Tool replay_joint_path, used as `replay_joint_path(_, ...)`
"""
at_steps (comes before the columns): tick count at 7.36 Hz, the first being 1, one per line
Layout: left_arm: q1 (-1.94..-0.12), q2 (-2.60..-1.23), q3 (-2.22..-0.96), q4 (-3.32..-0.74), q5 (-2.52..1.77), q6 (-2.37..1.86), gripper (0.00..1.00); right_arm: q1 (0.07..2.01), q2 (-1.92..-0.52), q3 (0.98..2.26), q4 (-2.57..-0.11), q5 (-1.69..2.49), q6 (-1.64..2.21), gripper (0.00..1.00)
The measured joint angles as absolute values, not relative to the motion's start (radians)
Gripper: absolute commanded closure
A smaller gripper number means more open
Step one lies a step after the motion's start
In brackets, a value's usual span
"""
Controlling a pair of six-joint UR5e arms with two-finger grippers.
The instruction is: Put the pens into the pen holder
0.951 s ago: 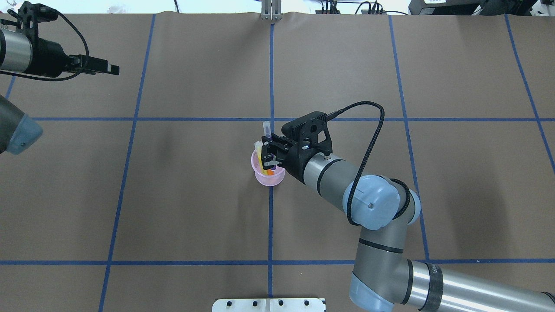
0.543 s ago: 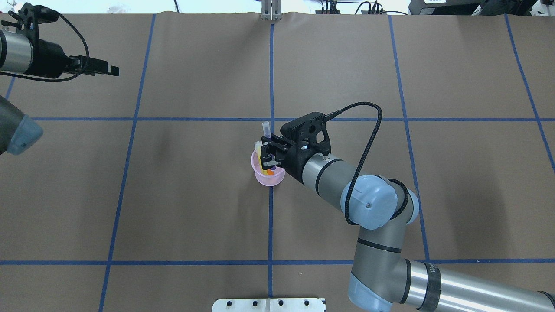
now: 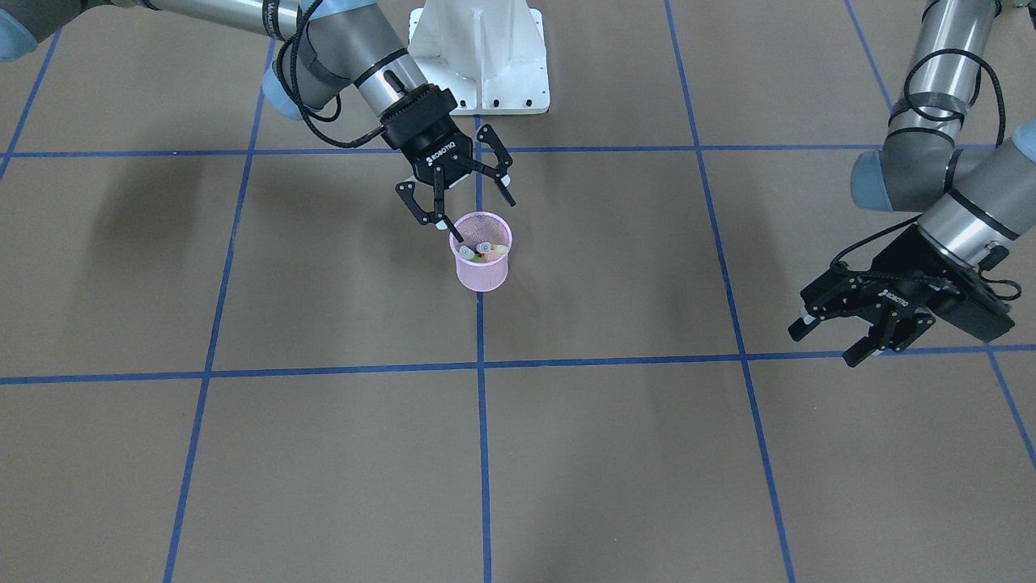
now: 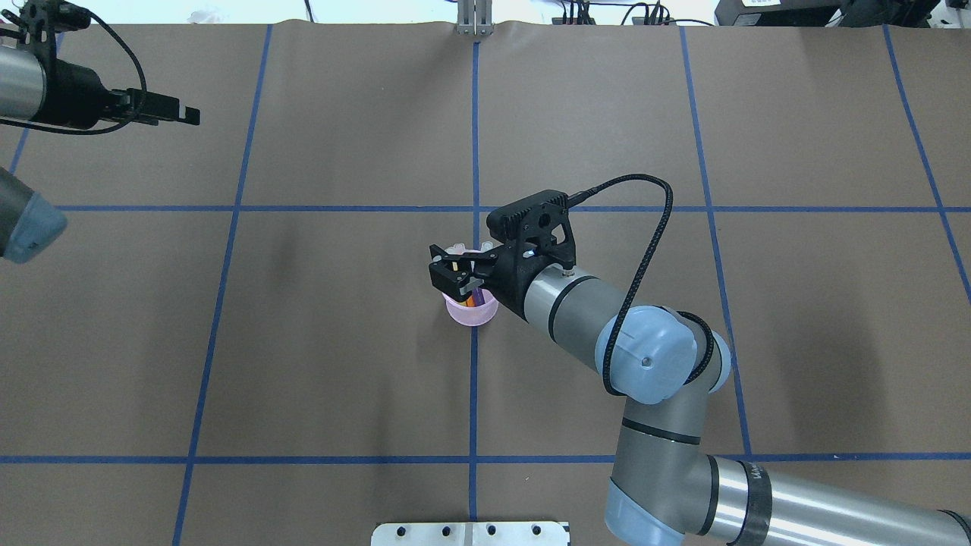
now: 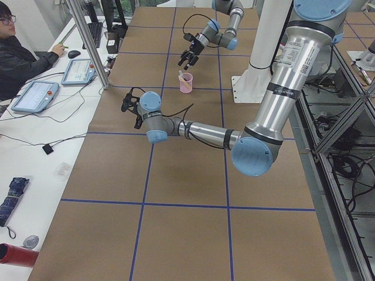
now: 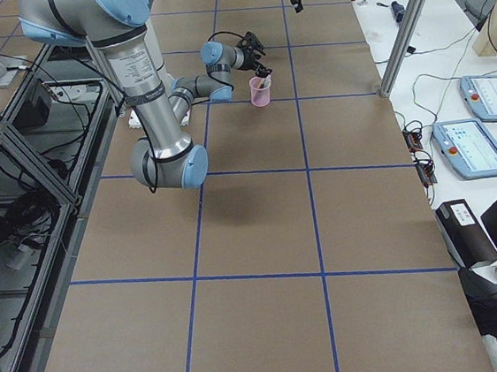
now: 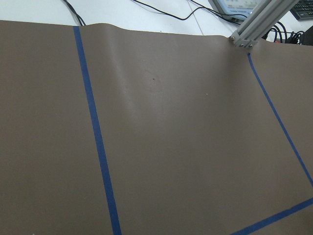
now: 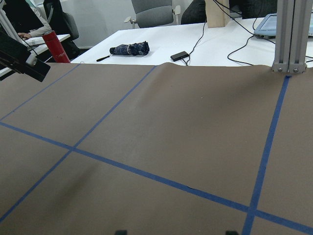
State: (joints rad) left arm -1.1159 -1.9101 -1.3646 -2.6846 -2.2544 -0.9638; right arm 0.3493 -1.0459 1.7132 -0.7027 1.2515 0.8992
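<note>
A small round pink wire-mesh pen holder (image 3: 482, 274) stands upright on the brown paper-covered table (image 3: 324, 453), right on a blue tape line (image 3: 480, 340) that runs under it. Several slim marker-like pens (image 3: 484, 248) stand inside it, their pale translucent caps up and bunched together just above the rim.

The black two-finger right gripper (image 3: 483, 217) hangs directly above the pen holder, towards the robot-base side of it. Its jaws are spread wide and grasp nothing. One fingertip (image 3: 457, 236) is down by the rim beside the caps; whether it touches cannot be told. The other is well above the rim.

The black left gripper (image 3: 827, 340) is well apart from the pen holder, off to the robot's left, with its fingers parted and empty.
</note>
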Motion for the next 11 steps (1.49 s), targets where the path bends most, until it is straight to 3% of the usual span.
replay_joint_path(2,-1.213,-1.914,-1.359,-2.562,-2.355,-0.842,0.00,0.401,-1.051,1.784,-0.850,1.349,0.939,0.00)
replay_joint_path(5,-1.359,-1.919,-1.367,-2.143,-2.362,-0.444,0.00,0.620,-1.061,1.918,-1.401,1.667,0.946,0.00)
replay_joint_path(7,-1.402,-1.903,-1.357,-2.023,-2.221,-0.305,0.00,0.795,-1.091,1.938,-1.709,1.915,0.924,0.00)
replay_joint_path(11,-1.418,-1.860,-1.347,-2.026,-2.129,-0.270,0.00,0.875,-1.192,1.907,-1.759,1.897,0.909,0.00)
